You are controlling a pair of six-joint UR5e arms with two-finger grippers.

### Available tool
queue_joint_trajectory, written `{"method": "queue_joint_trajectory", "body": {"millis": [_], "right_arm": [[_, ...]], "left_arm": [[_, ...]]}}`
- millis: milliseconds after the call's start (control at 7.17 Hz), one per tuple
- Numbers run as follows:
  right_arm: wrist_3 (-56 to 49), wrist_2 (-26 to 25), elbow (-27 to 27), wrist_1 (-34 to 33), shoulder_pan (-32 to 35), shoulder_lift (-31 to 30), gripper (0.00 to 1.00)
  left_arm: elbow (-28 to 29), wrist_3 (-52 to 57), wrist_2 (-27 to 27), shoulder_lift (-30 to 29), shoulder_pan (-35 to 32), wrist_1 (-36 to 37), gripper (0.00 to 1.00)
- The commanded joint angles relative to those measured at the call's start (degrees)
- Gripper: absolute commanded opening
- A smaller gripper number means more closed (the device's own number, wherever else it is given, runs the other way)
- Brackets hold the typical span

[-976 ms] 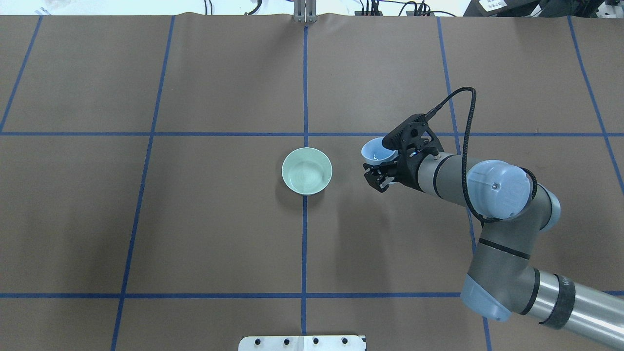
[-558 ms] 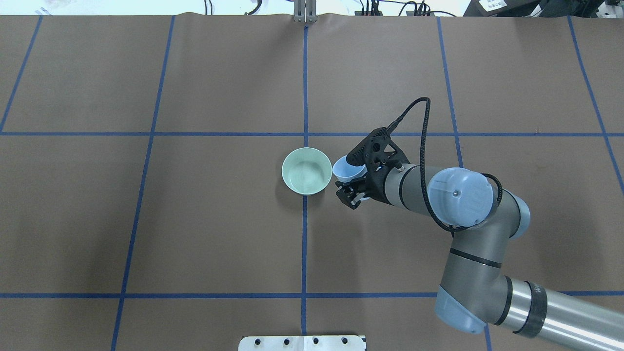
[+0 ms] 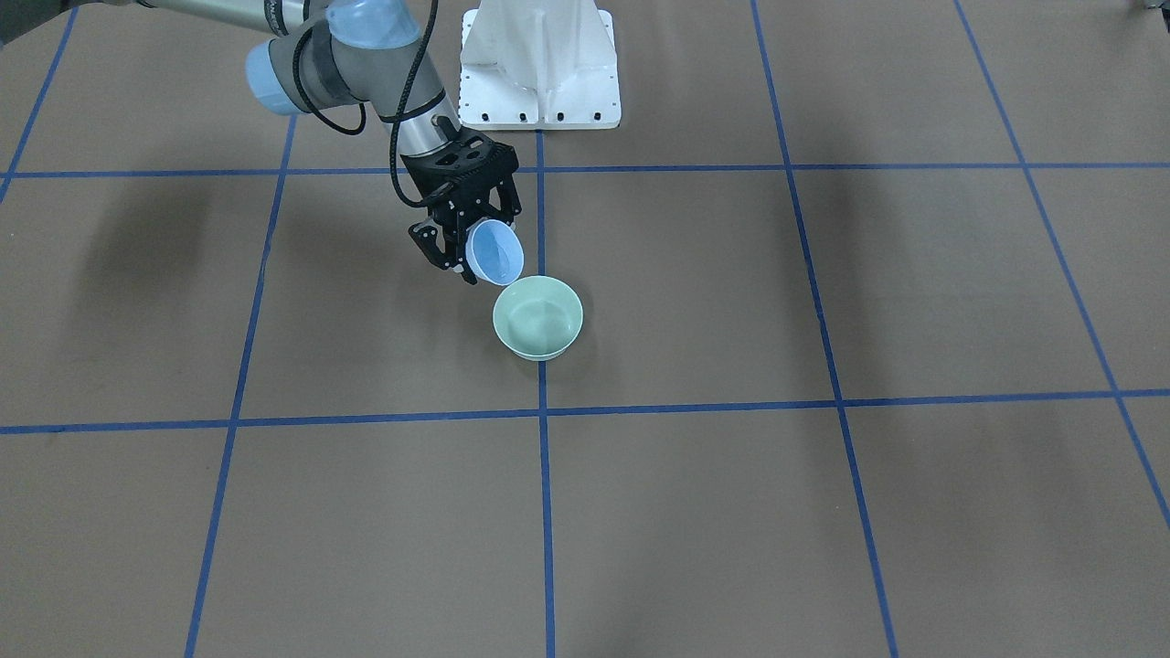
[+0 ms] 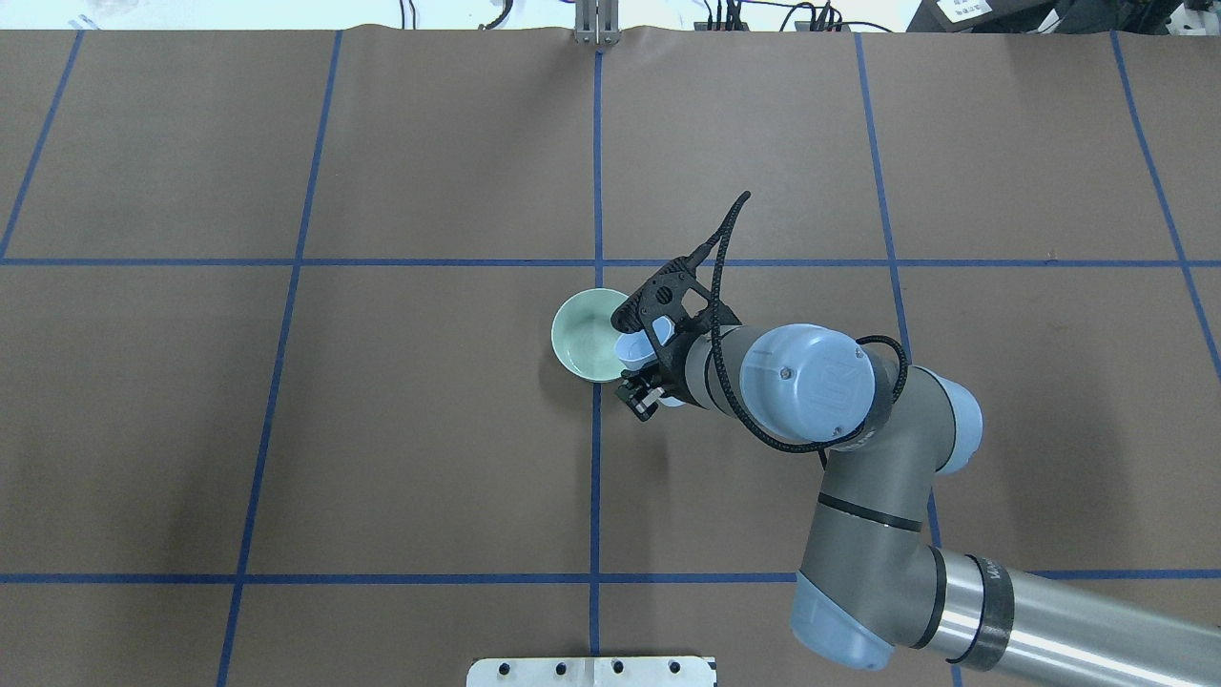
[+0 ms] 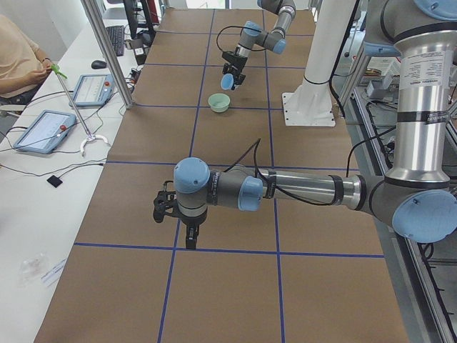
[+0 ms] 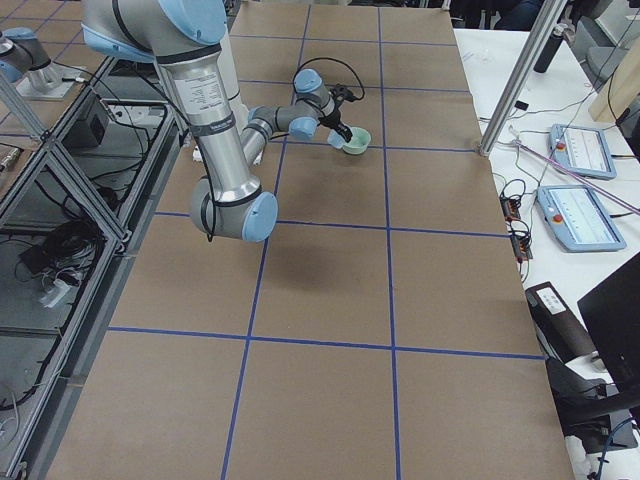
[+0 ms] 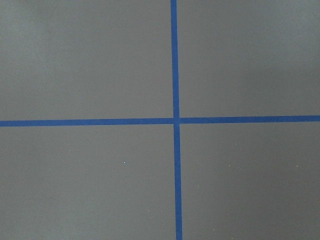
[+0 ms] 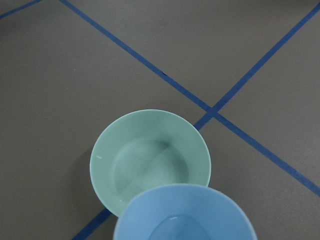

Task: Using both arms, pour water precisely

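Near the surface's middle: the green bowl [image 4: 589,336] stands upright on a line of blue tape [image 4: 596,143]; the blue bowl [image 4: 631,349] hangs tilted above its right rim, lip towards it.
Right pincer [image 3: 468,245]: gripping the blue bowl across its outside, one finger on each side.
Left pincer [image 5: 163,206]: well apart, over bare surface [image 4: 410,429]; it shows only in the side view, spread wide open.
Water [image 8: 178,220]: a faint shiny outline low inside the blue bowl; whether any lies in the green bowl I cannot tell.
Step in hand: by my judgement, the start of the pour, with the lip lined up and no trickle visible.
Next move: a slow, small wrist roll, keeping the lip over the green bowl's hollow and not its edge.
Materials: both bowls look smooth, glossy, round and hard, probably slippery to grip; the surface is matte brown sheet.
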Motion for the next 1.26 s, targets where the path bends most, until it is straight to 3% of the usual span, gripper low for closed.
{"method": "queue_joint_trajectory", "body": {"millis": [0, 279, 558, 1116], "right_arm": [[0.01, 0.09, 0.31, -6.12, -0.14, 1.55, 0.0], [0.01, 0.09, 0.31, -8.76, -0.14, 2.42, 0.0], [0.09, 0.09, 0.22, -16.57, -0.14, 6.81, 0.0], [0.18, 0.09, -0.04, -21.76, -0.14, 8.92, 0.0]], "left_arm": [[-0.06, 0.08, -0.24, 0.9, -0.49, -0.04, 1.0], [-0.06, 0.08, -1.03, 0.99, -1.01, -0.04, 1.0], [-0.15, 0.35, -1.12, 1.7, -1.63, -0.04, 1.0], [-0.15, 0.35, -1.12, 1.78, -2.33, -0.04, 1.0]]}}
